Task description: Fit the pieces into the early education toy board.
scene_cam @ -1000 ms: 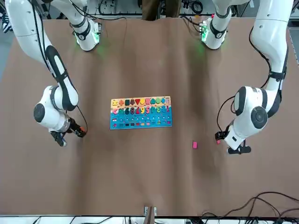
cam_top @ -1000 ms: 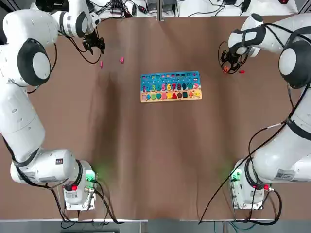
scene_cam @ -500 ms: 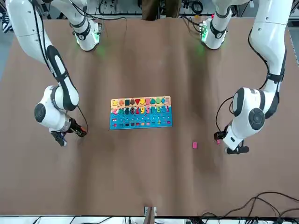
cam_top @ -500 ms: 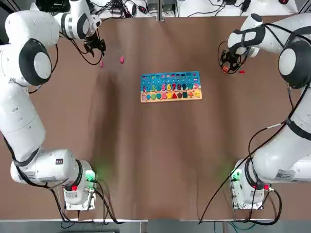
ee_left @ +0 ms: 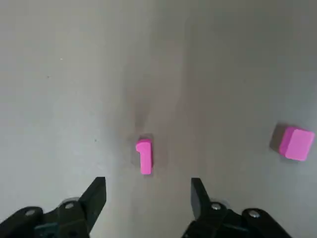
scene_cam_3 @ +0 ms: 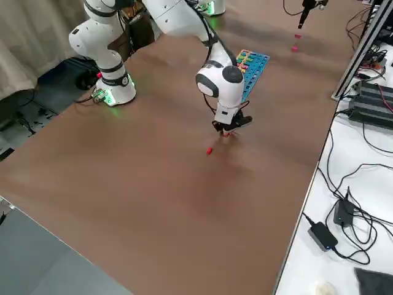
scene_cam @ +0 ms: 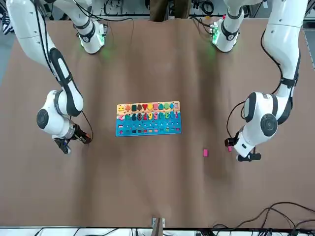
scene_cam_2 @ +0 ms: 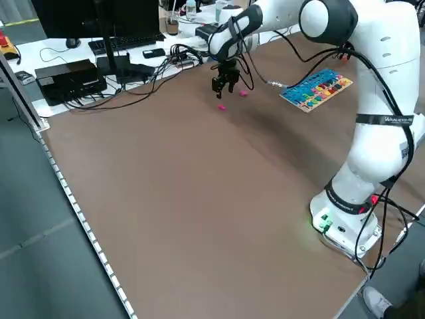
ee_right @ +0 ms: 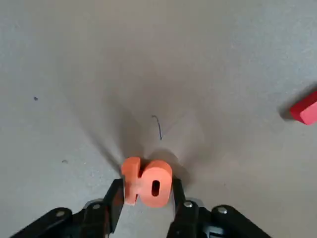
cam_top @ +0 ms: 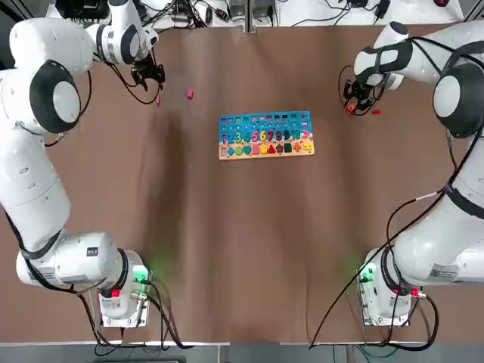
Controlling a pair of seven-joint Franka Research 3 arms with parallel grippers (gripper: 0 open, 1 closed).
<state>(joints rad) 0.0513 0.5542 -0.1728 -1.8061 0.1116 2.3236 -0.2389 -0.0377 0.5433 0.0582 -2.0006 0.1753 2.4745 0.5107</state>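
Observation:
The early education toy board (cam_top: 265,134), blue above a tan strip, lies flat mid-table. My right gripper (ee_right: 147,198) is down at the tabletop, shut on an orange "10" piece (ee_right: 147,187), with one finger against each of its sides. A small red piece (ee_right: 304,110) lies loose a little way off; the top view shows this red piece (cam_top: 376,112) just right of my right gripper (cam_top: 354,102). My left gripper (ee_left: 148,198) hangs open over a pink "1" piece (ee_left: 144,156), which lies on the table just ahead of the fingertips. A pink block (ee_left: 295,144) sits to one side of it.
Both pink pieces (cam_top: 158,100) (cam_top: 189,93) lie at the far left of the table, well away from the board. Bare brown tabletop surrounds the board. Cables and electronics (scene_cam_2: 73,76) sit beyond the table's far edge.
My right gripper's fingers have closed in on the orange "10" piece. My left gripper has shifted slightly toward the pink "1" and stays open.

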